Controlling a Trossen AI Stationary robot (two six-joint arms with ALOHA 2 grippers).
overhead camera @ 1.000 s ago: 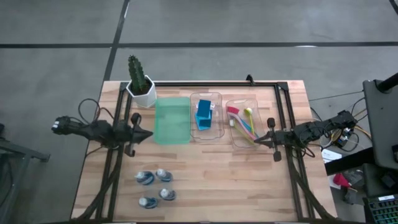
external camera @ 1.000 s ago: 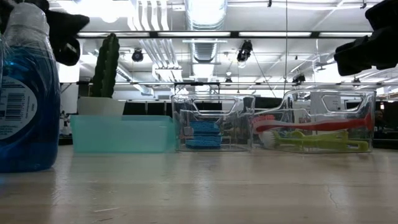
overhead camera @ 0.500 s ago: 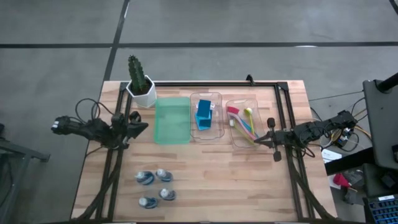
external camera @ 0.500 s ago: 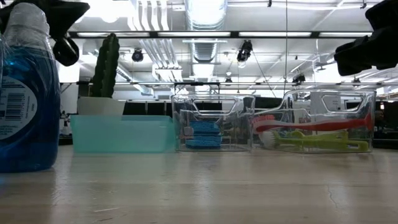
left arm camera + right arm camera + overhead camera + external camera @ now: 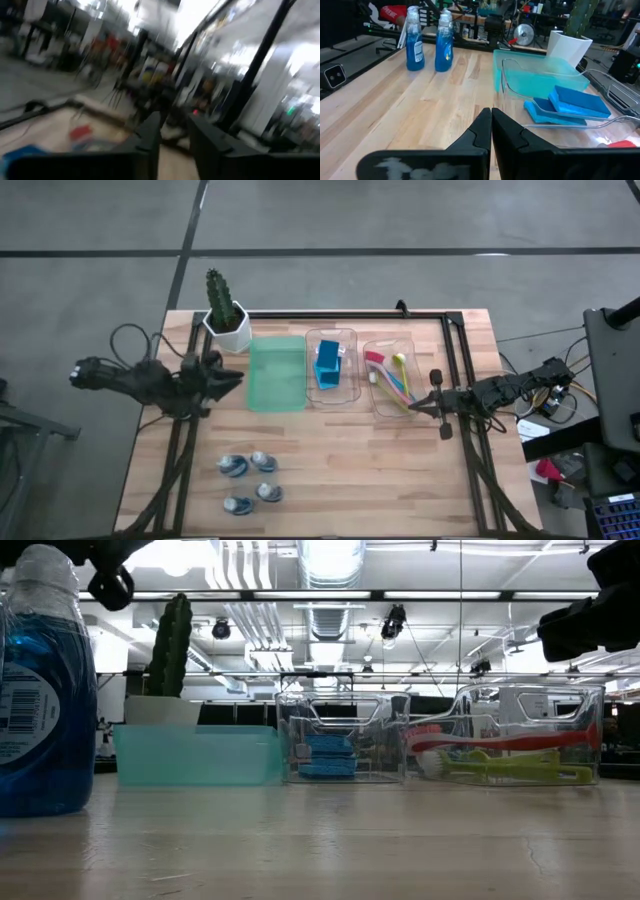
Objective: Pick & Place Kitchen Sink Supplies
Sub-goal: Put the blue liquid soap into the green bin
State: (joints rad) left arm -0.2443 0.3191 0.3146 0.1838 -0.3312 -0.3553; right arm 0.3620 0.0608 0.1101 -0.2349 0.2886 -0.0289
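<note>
Several blue-white little bottles (image 5: 250,480) stand upright on the near left of the table; one looms close in the low view (image 5: 40,690). Blue block sponges (image 5: 328,363) lie in the middle clear tray, also seen in the right wrist view (image 5: 570,105). Pink, yellow-green and blue brushes (image 5: 392,378) lie in the right clear tray. My left gripper (image 5: 232,380) hovers high at the table's left, beside the green tray, with a gap between its fingers (image 5: 174,140) and nothing in it. My right gripper (image 5: 415,407) hangs shut (image 5: 491,120) and empty at the brush tray's near right corner.
An empty green tray (image 5: 275,373) sits left of the two clear trays. A potted cactus (image 5: 225,315) stands at the far left corner. Black frame rails (image 5: 455,350) run along the table's sides and far edge. Bare wood lies between the trays and the bottles.
My left gripper has risen well above the table, nearly leaving the top of the low view. It has also rolled about its own axis. My right arm has kept still, and nothing on the table has moved.
</note>
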